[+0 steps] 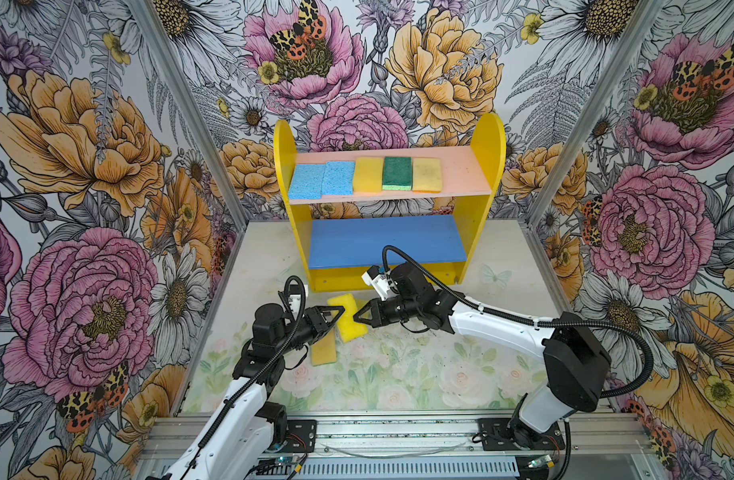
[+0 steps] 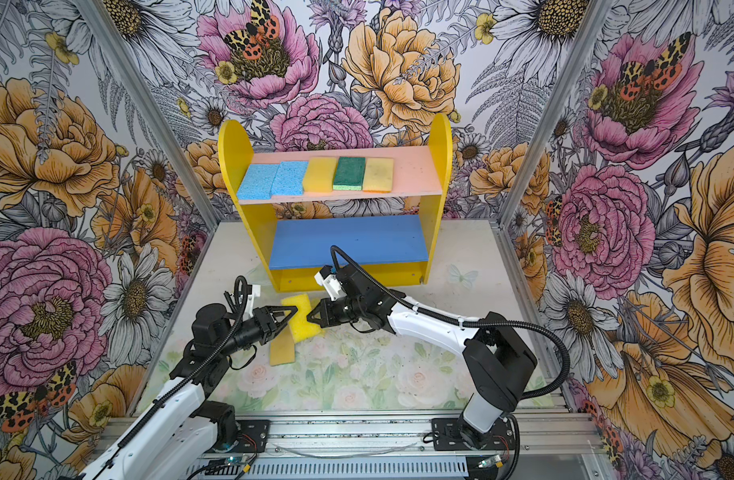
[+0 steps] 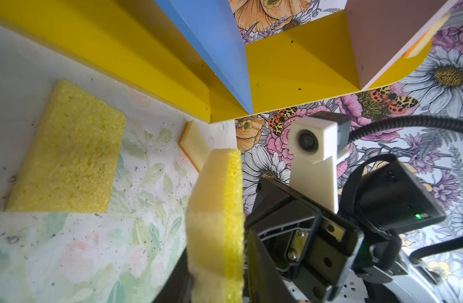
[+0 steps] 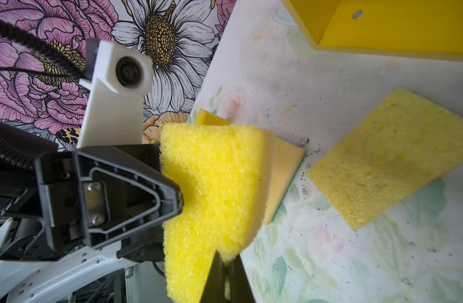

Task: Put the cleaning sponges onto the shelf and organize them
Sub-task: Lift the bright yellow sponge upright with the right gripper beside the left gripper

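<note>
pinching one bright yellow sponge (image 1: 349, 323) from opposite sides, the left gripper (image 1: 339, 311) and the right gripper (image 1: 358, 319) hold it between them over the table (image 1: 440, 374), just in front of the shelf (image 1: 479, 216). in the right wrist view the left jaws dent the foam deeply. the right gripper's own jaws show there only as a dark wedge cut off by the frame edge, pressed together on a thin lip of the sponge. in the left wrist view the left jaws show on either side of the foam. a pale yellow sponge (image 1: 338, 299) lies flat by the shelf's base, partly covered in both top views by the held one. a tan sponge (image 1: 323, 351) lies partly under the left gripper. a cream sponge (image 3: 195, 143) with an orange edge shows clearly only in the left wrist view, its near end hidden. on the pink upper board (image 1: 461, 174) a row of five sponges (image 1: 367, 174) lies flat.
</note>
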Tool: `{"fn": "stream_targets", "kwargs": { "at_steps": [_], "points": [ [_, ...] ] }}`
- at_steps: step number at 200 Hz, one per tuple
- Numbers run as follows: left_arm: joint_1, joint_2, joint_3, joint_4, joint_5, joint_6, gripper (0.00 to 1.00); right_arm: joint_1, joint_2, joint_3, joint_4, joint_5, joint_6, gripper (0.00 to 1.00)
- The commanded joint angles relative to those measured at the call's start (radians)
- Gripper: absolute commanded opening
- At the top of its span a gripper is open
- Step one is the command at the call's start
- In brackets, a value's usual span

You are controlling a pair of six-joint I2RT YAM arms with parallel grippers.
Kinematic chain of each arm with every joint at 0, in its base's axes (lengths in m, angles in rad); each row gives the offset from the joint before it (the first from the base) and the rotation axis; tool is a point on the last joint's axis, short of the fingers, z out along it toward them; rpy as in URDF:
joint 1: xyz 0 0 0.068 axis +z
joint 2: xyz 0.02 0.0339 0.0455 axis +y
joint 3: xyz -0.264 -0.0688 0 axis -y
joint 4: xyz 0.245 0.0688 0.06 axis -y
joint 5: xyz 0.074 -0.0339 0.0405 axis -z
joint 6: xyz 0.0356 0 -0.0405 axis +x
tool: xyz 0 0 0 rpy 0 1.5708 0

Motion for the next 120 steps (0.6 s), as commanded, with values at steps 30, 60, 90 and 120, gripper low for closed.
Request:
{"fn": "stream_targets", "kwargs": {
  "at_steps": [30,60,90,120],
  "points": [
    [0.052,-0.018,0.007,0.041,0.029,-0.003,0.10,-0.011,-0.046,-0.025,0.013,-0.027,0.028,0.38],
    [0.099,-0.029,0.013,0.050,0.077,-0.022,0.10,-0.009,-0.065,-0.040,0.012,-0.051,0.045,0.48],
    [0.116,-0.033,0.017,0.070,0.099,-0.043,0.10,-0.008,-0.058,-0.027,0.013,-0.065,0.051,0.49],
    [0.118,-0.042,0.014,0.070,0.100,-0.049,0.11,-0.001,-0.041,-0.004,0.013,-0.065,0.050,0.45]
  ]
}}
